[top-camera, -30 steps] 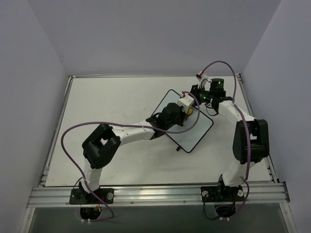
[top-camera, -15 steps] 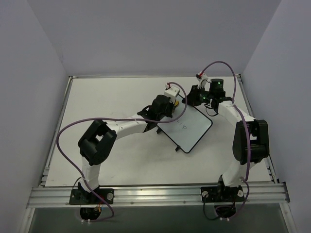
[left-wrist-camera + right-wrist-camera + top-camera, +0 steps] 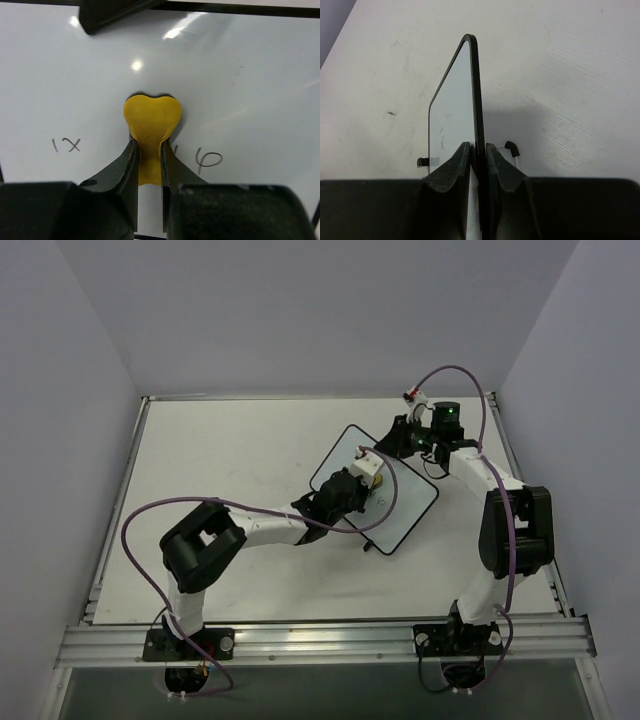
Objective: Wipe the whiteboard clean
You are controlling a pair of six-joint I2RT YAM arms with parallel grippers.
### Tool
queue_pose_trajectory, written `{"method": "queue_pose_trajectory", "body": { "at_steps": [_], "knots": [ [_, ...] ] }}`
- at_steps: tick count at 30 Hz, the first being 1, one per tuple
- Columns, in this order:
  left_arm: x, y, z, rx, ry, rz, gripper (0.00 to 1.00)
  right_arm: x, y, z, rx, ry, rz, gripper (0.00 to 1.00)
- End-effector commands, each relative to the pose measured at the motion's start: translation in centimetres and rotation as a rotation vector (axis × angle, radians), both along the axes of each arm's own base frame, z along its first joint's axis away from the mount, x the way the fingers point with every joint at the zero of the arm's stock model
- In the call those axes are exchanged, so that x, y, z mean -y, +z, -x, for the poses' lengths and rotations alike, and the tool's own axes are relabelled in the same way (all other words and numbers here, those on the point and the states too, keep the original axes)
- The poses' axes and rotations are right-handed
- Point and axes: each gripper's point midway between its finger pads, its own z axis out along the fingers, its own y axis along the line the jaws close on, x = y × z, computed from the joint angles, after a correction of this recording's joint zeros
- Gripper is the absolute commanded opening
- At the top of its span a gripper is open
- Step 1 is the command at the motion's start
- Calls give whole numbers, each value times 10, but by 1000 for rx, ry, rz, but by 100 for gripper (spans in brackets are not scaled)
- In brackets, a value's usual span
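Whiteboard [image 3: 412, 508] lies on the surface [image 3: 220, 460] right of centre, set diagonally, long axis running far-left to near-right. Handwriting is not yet erased: in the left wrist view a "1X" mark [image 3: 66, 145] sits left of the tool and a second mark [image 3: 207, 160] sits right of it. Left tool [image 3: 149, 145] is closed tight on a yellow heart-shaped eraser [image 3: 151, 117], head pressed to the board between the two marks and slightly past them. Right tool [image 3: 477, 147] is pinched shut on the board's far edge, holding it. Judgement: the left arm is the working arm, and each mark lies just off the eraser's side, so the coming wipe needs to draw back and sweep sideways.
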Motion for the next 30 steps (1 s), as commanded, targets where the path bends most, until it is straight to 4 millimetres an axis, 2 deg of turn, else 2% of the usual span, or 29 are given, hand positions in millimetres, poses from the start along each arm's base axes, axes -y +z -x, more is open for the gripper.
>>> {"method": "queue_pose_trajectory", "body": {
  "at_steps": [1,6,8,12,17,20,27,30],
  "knots": [
    [8,-47,32,-94,-69,-51,2,-23,9,20,-6,75,-12,0],
    [-17,-59,18,-93,40,-59,2,-25,8,21,-9,78,-13,0],
    [-37,-68,8,-109,114,-65,2,-26,8,21,-6,81,-13,0],
    [-64,-79,-6,-119,204,-43,2,-26,7,21,-6,80,-11,0],
    [-78,-83,-11,-121,263,-20,2,-27,7,21,-5,82,-10,0],
    [-75,-81,-12,-117,258,-17,2,-27,6,22,-8,81,-9,0],
    [-29,-74,16,-73,109,-47,2,-27,6,22,-8,81,-9,0],
    [-9,-73,34,-57,55,-52,2,-27,8,22,-2,82,-10,0]
  ]
}}
